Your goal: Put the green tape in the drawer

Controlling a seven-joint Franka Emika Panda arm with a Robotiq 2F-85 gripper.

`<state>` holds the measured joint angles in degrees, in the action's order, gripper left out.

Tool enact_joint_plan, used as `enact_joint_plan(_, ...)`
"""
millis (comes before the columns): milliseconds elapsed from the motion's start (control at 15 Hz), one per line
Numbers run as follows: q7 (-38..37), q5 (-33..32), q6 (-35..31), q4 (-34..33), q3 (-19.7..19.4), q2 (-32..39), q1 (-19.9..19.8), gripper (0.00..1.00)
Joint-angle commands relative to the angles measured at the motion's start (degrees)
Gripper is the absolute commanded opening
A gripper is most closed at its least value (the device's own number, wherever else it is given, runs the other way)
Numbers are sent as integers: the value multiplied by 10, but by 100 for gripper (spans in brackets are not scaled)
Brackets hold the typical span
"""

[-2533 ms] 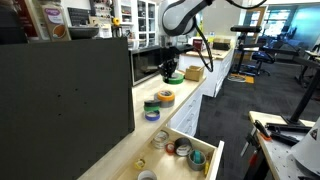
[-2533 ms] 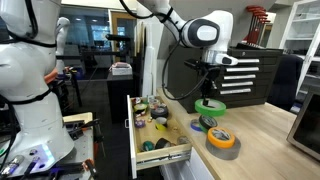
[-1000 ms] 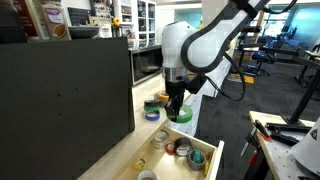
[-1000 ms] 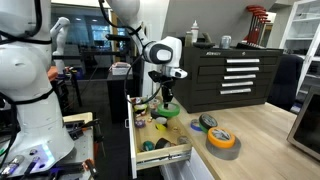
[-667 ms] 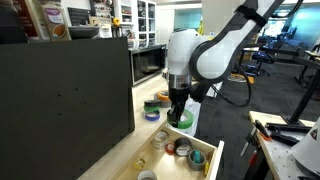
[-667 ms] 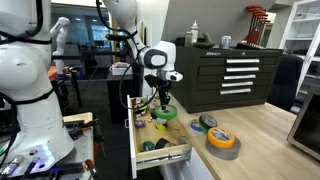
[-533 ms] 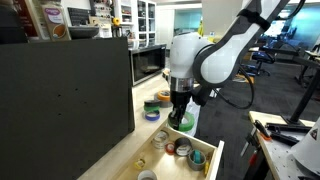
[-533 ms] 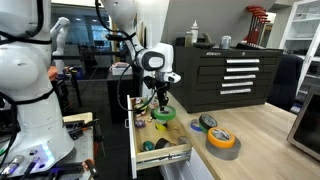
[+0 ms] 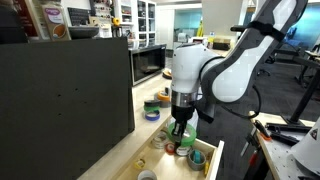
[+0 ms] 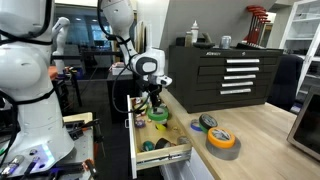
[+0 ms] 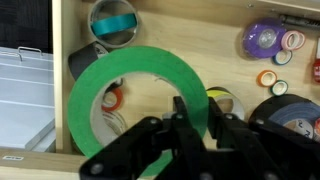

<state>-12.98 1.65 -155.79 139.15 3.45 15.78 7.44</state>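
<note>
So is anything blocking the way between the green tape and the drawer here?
Nothing visible does. The end effector holds the green tape over the open drawer, whose floor carries other rolls, a teal roll among them.

The green tape (image 11: 130,60) above the open drawer (image 10: 165,156).
A wide lime-green ring, held level with its hole facing up, over the pale wood floor of the pulled-out drawer.

One drawer (image 10: 163,156) — one green tape (image 11: 140,58).
</note>
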Motion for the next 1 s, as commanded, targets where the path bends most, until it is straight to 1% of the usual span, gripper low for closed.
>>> enact_joint_plan(0, -9, 5, -35, -25, 2, 48, 9, 7)
enact_joint_plan(267, -1, 9, -55, -68, 5, 118, 11, 7)
enact_joint_plan(667, 0, 8, -44, -176, -3, 239, 22, 7)
enact_joint_plan(933, 11, 12, -37, -250, 0, 309, 13, 7)
